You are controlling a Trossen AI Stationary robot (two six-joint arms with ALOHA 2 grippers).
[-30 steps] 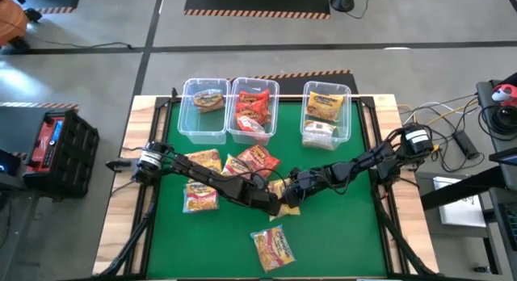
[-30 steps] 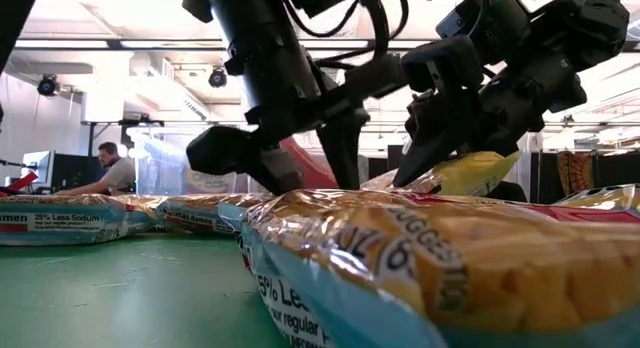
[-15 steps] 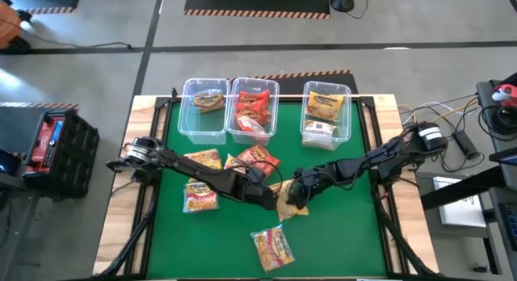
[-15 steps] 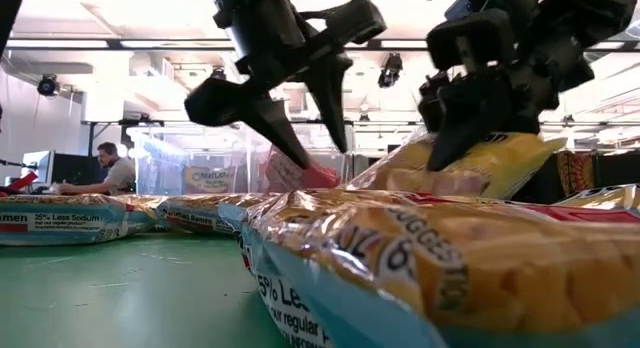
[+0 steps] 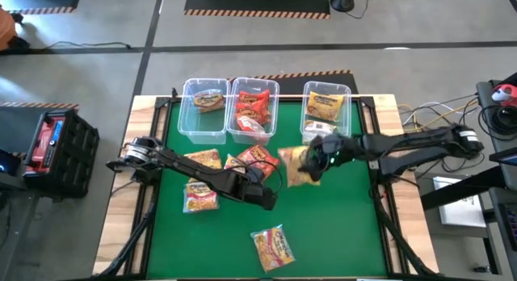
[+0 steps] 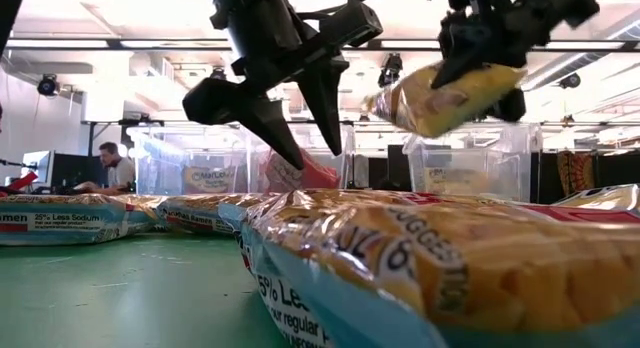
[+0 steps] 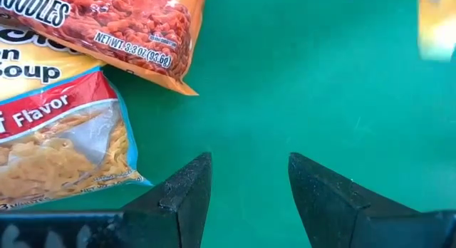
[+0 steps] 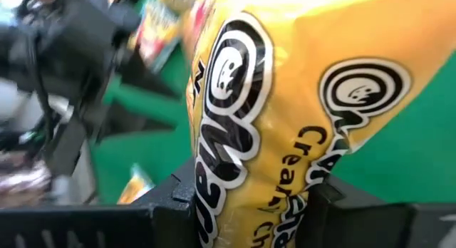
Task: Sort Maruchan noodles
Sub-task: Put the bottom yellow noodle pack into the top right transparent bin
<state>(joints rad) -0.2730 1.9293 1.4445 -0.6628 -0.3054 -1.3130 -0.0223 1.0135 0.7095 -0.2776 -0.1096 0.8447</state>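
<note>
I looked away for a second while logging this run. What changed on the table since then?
The right gripper, shut on the yellow packet, lifted it off the mat and carried it toward the right bin. The left gripper stayed open, low over the green mat, holding nothing. The other packets did not move.

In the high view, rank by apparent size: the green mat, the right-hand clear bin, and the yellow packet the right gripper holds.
1. Green mat, by far the largest.
2. Right-hand clear bin.
3. Yellow packet, held in the right gripper; lifted nearer the camera, yet it looks smallest.
</note>
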